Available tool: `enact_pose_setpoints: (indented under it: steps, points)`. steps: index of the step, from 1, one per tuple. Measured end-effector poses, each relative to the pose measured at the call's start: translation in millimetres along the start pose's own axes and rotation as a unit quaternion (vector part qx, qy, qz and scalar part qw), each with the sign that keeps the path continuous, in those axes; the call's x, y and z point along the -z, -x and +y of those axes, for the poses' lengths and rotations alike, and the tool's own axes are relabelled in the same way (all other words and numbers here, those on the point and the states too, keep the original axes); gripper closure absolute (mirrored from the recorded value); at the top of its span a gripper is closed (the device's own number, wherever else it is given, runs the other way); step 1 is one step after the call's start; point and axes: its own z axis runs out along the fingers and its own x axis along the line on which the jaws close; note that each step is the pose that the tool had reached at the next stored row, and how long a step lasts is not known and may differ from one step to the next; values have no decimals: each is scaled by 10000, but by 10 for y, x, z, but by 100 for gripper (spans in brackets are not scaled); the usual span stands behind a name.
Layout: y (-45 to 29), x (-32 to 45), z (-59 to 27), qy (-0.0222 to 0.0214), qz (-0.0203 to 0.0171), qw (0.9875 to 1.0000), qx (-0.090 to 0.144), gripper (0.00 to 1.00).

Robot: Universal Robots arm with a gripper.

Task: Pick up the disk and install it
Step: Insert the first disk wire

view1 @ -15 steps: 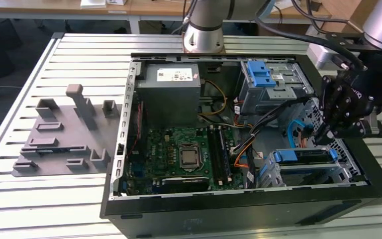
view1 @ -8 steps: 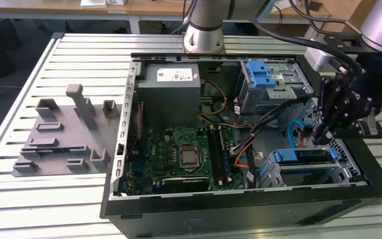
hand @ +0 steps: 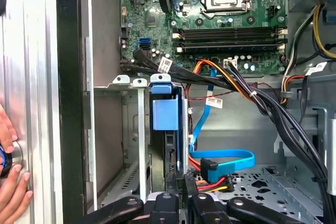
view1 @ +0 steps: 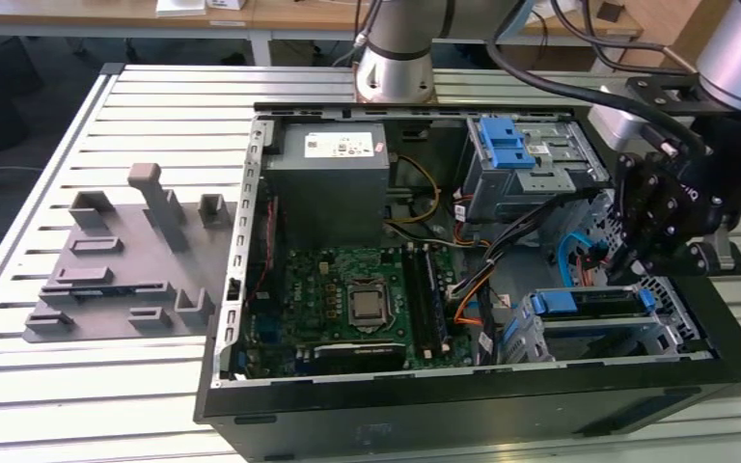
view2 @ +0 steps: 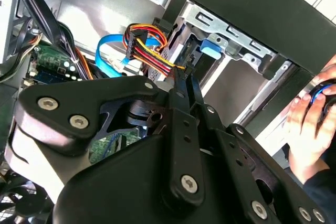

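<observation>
The disk [view1: 586, 302] sits in the lower drive bay at the case's front corner, on the exterior view's right, with its blue side rails showing. In the first wrist view the disk [hand: 161, 114] stands in the silver bay, its blue rail end facing the motherboard. My gripper [view1: 631, 262] hangs over the case just behind that bay. In both wrist views its black fingers are closed on the coloured power wires, the gripper [hand: 181, 184] right at the disk's rear end. The gripper [view2: 182, 77] points at the bay, holding the bundle of coloured power wires [view2: 147, 43].
The open black computer case [view1: 474, 405] lies on a slatted white table [view1: 113, 386]. A grey power supply [view1: 332, 188], an upper silver cage with a blue latch [view1: 519, 154], blue data cables [hand: 226, 158] and black wire bundles crowd the inside. A grey fixture plate [view1: 120, 256] lies beside the case. A person's hand [view2: 310, 124] rests outside.
</observation>
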Motion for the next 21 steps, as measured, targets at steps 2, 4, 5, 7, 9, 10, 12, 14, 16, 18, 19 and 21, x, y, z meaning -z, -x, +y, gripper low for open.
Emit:
enact_pose_setpoints:
  steps: [2, 4, 5, 7, 9, 10, 12, 14, 16, 18, 19, 21]
  points:
    - [0, -7, 1, 0, 0, 10000, 0, 84]
    - [-2, -12, 2, 0, -3, 10000, 2, 84]
    - [-1, -15, 2, -1, -5, 10000, 4, 84]
    - [0, -22, 2, -5, -7, 10000, 8, 84]
    - [-1, -26, 5, -19, -8, 10000, 9, 84]
    - [-2, -28, 7, -28, -8, 10000, 12, 84]
    - [-4, -33, 9, -40, -11, 10000, 23, 84]
    - [-15, -39, 14, -50, -12, 10000, 55, 84]
    - [-27, -44, 15, -61, -13, 9999, 104, 84]
    - [-34, -49, 16, -74, -15, 9999, 152, 84]
    - [-37, -52, 17, -80, -17, 9998, 163, 84]
    - [-39, -63, 17, -86, -20, 9998, 164, 84]
